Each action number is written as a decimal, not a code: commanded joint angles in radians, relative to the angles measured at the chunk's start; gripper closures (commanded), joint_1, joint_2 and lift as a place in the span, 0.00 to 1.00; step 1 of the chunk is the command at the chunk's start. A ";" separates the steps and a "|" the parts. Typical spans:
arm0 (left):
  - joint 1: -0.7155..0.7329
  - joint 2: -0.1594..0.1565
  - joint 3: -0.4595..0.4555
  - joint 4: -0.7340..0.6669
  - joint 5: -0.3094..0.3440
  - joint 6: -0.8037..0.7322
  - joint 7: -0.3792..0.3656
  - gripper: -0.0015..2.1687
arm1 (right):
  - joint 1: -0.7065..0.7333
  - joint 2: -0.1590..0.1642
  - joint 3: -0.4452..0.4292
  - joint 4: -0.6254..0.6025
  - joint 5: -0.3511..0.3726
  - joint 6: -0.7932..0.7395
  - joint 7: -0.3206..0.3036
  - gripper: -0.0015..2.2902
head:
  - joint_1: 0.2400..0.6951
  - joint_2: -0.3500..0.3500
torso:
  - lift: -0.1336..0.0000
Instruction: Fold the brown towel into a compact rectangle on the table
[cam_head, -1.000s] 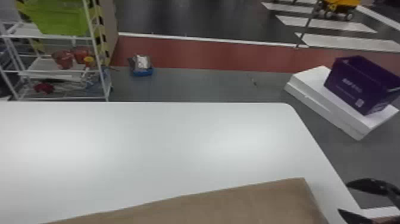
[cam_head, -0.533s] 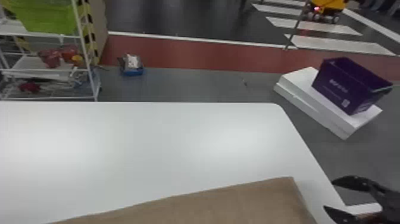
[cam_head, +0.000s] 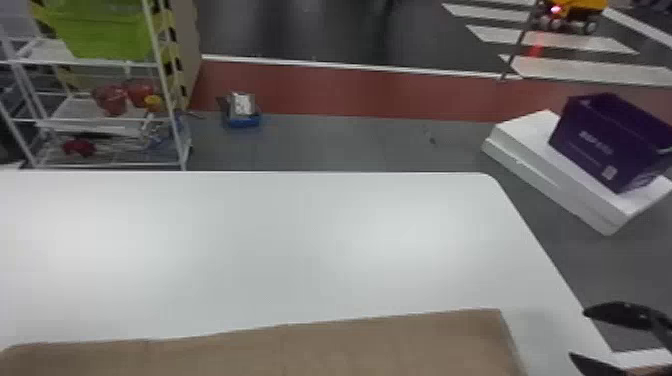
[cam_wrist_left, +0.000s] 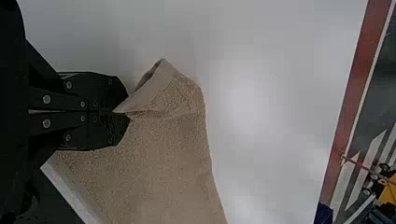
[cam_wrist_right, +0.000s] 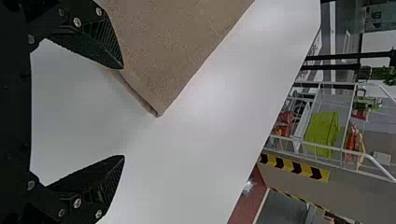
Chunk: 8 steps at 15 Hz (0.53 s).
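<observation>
left claw (cam_wrist_left: 124, 112) pinching brown towel (cam_head: 350, 345), right claw (cam_head: 578, 334) spread, purple bin (cam_head: 595, 145) on white slabs (cam_head: 545, 160) beyond table (cam_head: 300, 250).

Broad, soft glare on the bright white table (cam_head: 310, 240), faint shadow beside the towel (cam_head: 400, 347)

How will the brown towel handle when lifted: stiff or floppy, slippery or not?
Likely floppy: the brown towel bunches into a peaked fold right at the left gripper. Probably not slippery, as its surface looks rough and napped. It may well sag between grips, since it spreads wide and looks thin at its edge.
</observation>
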 joint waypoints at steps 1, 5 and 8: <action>-0.070 0.035 0.039 0.037 -0.006 0.003 -0.008 0.97 | 0.001 0.000 0.004 0.001 0.000 -0.003 0.003 0.10 | 1.00 0.32 | 0.08; -0.171 0.085 0.048 0.067 -0.046 0.040 -0.018 0.97 | -0.001 0.000 0.003 0.002 -0.001 -0.013 0.003 0.10 | 1.00 0.44 | 0.08; -0.191 0.090 0.033 0.061 -0.066 0.175 -0.044 0.96 | -0.001 0.000 0.001 0.007 -0.003 -0.019 0.003 0.10 | 1.00 0.50 | 0.08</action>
